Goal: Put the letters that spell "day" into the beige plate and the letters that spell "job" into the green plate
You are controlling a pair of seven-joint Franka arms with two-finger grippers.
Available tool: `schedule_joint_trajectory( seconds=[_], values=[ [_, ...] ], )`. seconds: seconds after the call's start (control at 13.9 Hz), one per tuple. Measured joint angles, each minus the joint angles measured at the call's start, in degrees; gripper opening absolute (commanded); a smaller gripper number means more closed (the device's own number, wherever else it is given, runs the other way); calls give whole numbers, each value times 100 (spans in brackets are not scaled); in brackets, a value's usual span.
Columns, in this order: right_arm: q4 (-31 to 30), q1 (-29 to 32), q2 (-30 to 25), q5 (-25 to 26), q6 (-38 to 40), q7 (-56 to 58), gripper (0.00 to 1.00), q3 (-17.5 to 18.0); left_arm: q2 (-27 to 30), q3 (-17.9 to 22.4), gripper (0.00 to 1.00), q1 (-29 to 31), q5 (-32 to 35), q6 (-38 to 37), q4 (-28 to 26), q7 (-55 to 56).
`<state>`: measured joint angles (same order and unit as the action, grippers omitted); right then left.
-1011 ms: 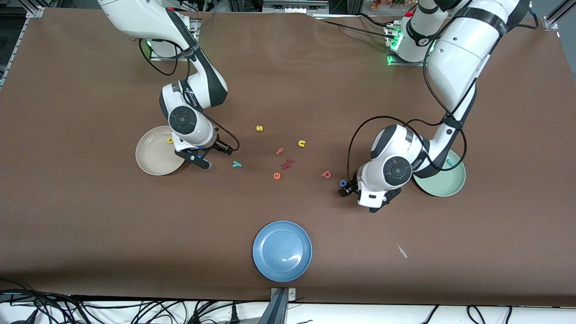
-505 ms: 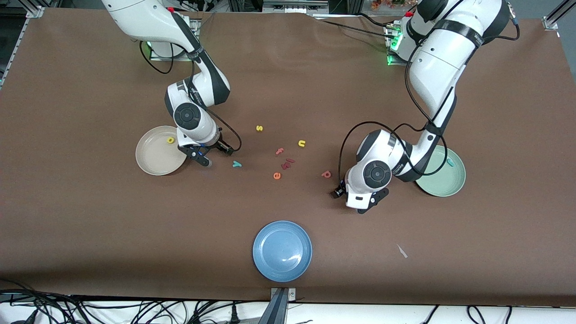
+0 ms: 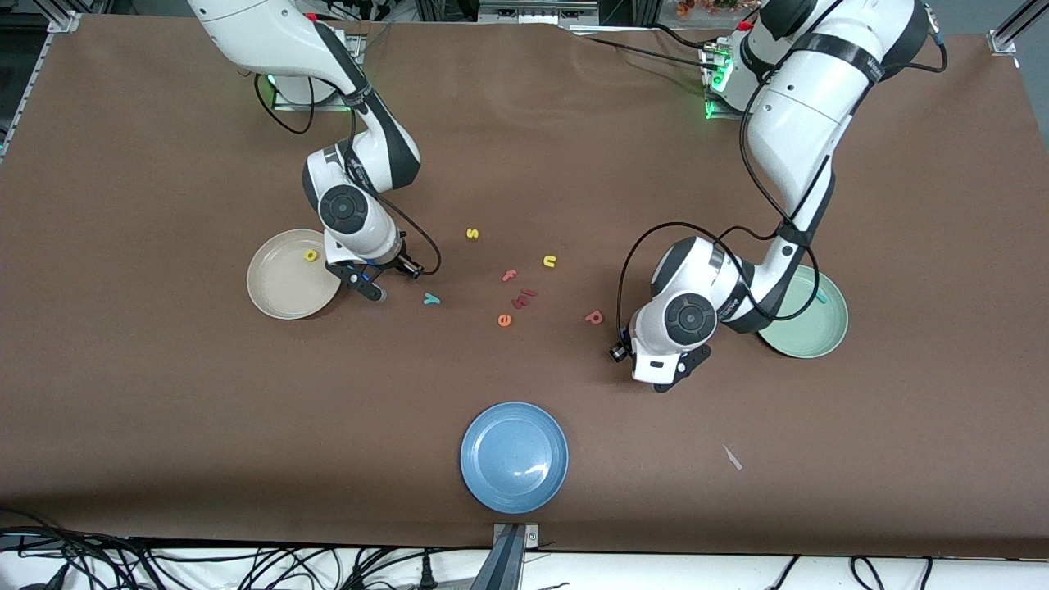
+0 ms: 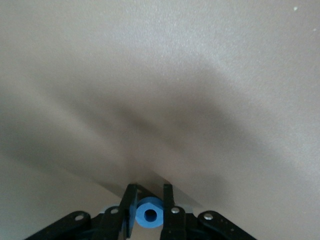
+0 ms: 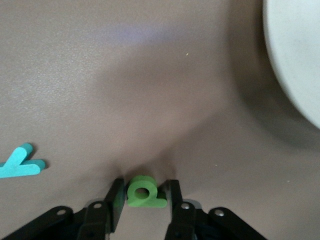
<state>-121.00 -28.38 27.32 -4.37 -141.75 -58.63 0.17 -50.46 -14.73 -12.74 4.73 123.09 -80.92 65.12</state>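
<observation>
The blue o [image 4: 149, 215] lies flat on the tabletop, hole upward, between the left gripper [image 4: 148, 212]'s fingers, which are still closing on its sides, near the green plate [image 3: 828, 332]. The green a [image 5: 143, 192], also flat, sits between the right gripper [image 5: 145, 196]'s fingers with a slight gap at one side, just beside the beige plate [image 3: 274, 287], where the yellow d [image 3: 311, 256] already lies. The teal y [image 3: 431, 299] lies nearby.

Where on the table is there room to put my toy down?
Bare table lies around the blue plate and along the edge nearest the robots' bases. It is crowded in the middle, where loose letters like the yellow s and orange e lie between the beige plate and green plate.
</observation>
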Motion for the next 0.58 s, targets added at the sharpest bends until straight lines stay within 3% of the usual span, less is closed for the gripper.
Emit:
schedule_joint_trajectory(
  seconds=[0.36,0.58],
  values=[
    [87,-4,-47,12,133,136,28,-19,112,26,0,143,0,-364,102,0],
    [569,-5,-279,13,1303,668,28,-299,563,31,0,597,0,-1596,183,-418]
  ],
)
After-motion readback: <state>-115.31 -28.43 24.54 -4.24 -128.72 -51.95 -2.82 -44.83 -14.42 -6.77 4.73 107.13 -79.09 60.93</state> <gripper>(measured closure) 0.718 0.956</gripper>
